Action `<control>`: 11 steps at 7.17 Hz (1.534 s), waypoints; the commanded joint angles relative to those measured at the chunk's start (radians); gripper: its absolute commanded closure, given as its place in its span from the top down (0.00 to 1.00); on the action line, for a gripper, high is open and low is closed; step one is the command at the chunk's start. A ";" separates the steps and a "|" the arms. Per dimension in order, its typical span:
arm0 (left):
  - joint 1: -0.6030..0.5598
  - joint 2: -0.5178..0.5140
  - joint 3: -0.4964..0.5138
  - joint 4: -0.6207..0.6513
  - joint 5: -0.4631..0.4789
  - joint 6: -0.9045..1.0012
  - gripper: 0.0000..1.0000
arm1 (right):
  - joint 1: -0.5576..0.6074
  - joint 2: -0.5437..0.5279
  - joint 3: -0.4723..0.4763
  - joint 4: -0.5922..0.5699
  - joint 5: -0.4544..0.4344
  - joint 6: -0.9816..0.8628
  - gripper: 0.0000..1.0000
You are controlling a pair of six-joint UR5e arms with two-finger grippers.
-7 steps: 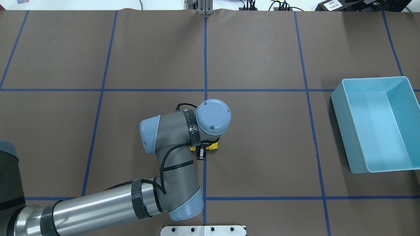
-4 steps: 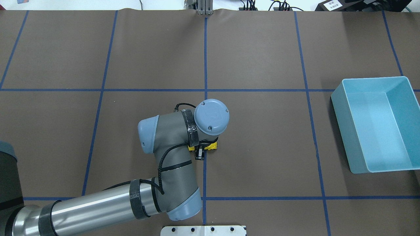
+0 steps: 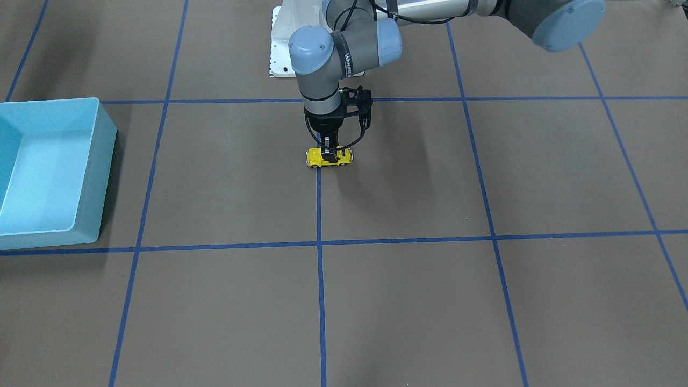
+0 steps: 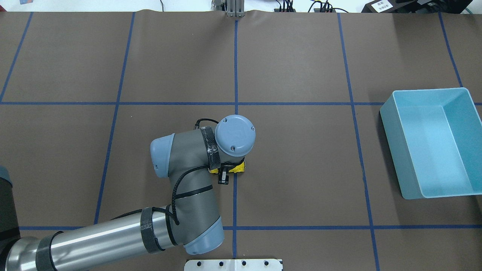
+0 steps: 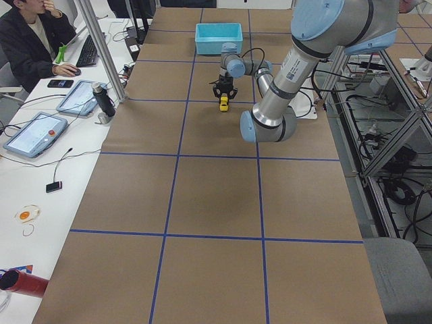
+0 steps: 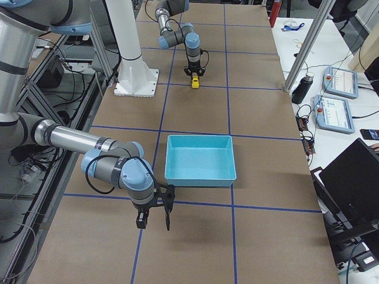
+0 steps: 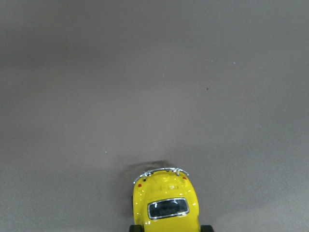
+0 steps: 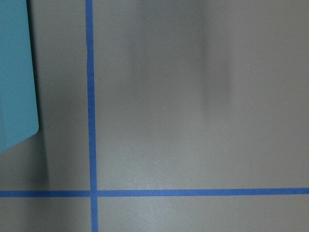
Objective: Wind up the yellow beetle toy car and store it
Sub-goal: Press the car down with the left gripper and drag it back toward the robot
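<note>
The yellow beetle toy car [image 3: 329, 157] stands on its wheels on the brown table, on a blue tape line near the middle. My left gripper [image 3: 330, 152] points straight down and is shut on the car's body. The wrist covers most of the car in the overhead view [image 4: 238, 168]. The left wrist view shows the car's rear and dark back window [image 7: 166, 205] at the bottom edge. My right gripper [image 6: 153, 220] hangs over the table near the bin's corner, in the exterior right view only. It is wide open.
A light blue open bin [image 4: 391, 150] stands at the table's right end, with nothing inside it. Its corner shows in the right wrist view [image 8: 17, 72]. Blue tape lines grid the brown table. A white base plate [image 3: 279, 48] lies at the robot's side.
My left arm has slid a little to the left in the overhead view, and the yellow car has moved with it along the table.
</note>
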 commanded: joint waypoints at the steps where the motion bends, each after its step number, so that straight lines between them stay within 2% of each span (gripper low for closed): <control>1: -0.001 0.005 -0.002 0.000 0.000 0.006 0.17 | 0.000 0.000 0.001 0.000 0.000 0.000 1.00; 11: -0.015 0.046 -0.039 0.000 -0.001 0.049 0.15 | 0.000 -0.002 0.001 0.000 0.000 0.000 1.00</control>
